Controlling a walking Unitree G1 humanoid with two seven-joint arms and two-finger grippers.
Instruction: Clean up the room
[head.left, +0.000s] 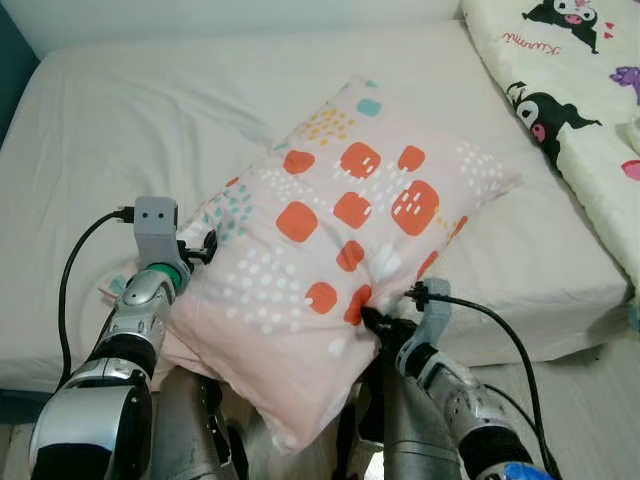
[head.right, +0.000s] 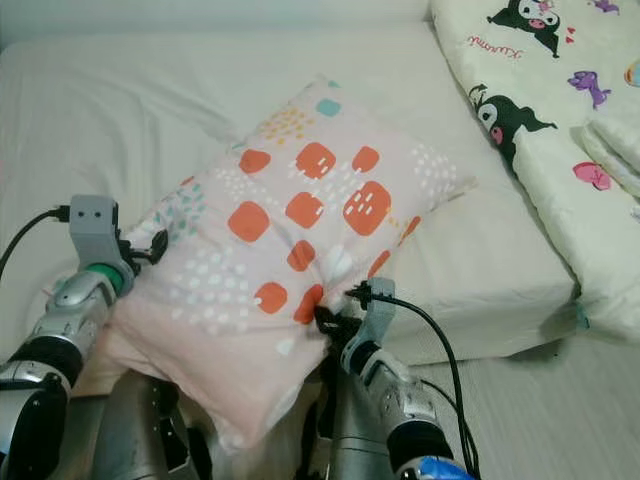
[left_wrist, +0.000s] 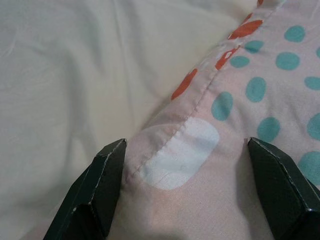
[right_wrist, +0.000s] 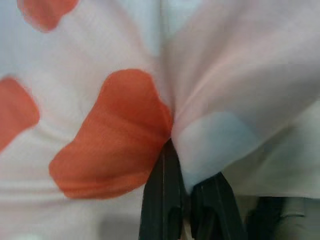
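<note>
Pillow (head.left: 335, 250), pink with orange patches, lies tilted on the white bed (head.left: 130, 130), overhanging its near edge. Right gripper (head.left: 375, 322) is pinched tight on its fabric; left gripper (left_wrist: 192, 192), fingers apart, straddles its seamed edge.

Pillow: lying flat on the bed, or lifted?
Partly lifted. The pillow overhangs the mattress edge, its near end hanging; the right gripper pinches its fabric, the left gripper straddles its seam.

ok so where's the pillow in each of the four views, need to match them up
Left eye view: pillow at centre, on the bed.
Right eye view: centre, a little leftward.
Left wrist view: its seamed edge lies between the left gripper's fingers.
Right wrist view: close-up fabric, pinched by the right gripper.
Shared landmark: the orange blotches.
</note>
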